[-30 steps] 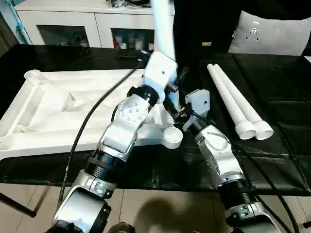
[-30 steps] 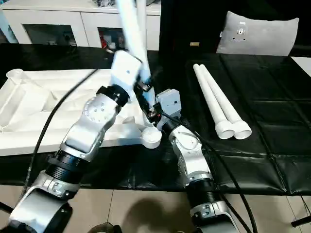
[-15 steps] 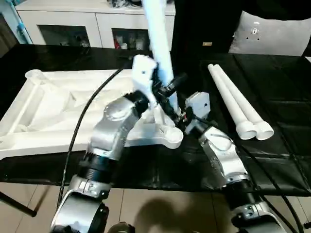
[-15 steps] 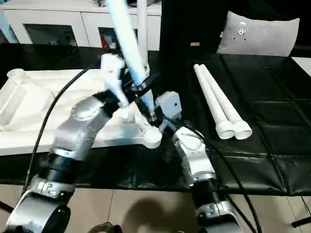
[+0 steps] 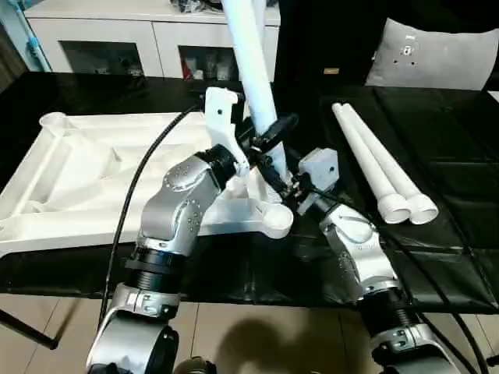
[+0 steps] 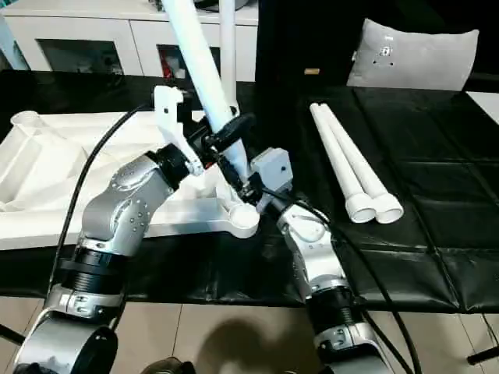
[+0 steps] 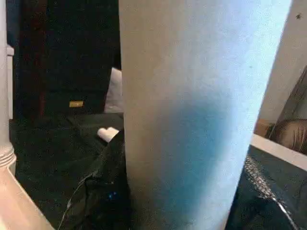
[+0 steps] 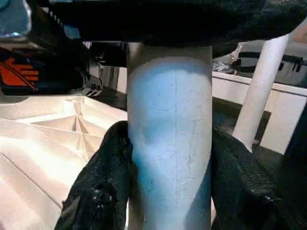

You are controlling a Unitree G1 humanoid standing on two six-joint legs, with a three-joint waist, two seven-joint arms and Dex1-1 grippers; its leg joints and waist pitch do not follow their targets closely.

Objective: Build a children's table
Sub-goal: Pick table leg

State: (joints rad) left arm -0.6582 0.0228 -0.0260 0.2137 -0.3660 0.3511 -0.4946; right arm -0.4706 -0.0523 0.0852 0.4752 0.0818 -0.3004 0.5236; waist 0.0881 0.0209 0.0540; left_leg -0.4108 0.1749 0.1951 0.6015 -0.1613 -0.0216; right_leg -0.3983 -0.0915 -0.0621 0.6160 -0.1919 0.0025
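tabletop [image 5: 93,183] lies ribbed side up on our black worktop [image 5: 437,257]; at its near right corner socket [image 5: 274,220] both our left gripper [image 5: 269,132] and right gripper [image 8: 168,182] clamp one tilted leg [image 5: 249,58] (two more legs [image 5: 378,167] lie to the right of the tabletop).

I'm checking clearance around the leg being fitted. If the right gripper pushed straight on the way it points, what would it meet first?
The right gripper is already closed on the raised leg, so that leg is first. Beyond it likely stands another upright leg, though depth is unclear.
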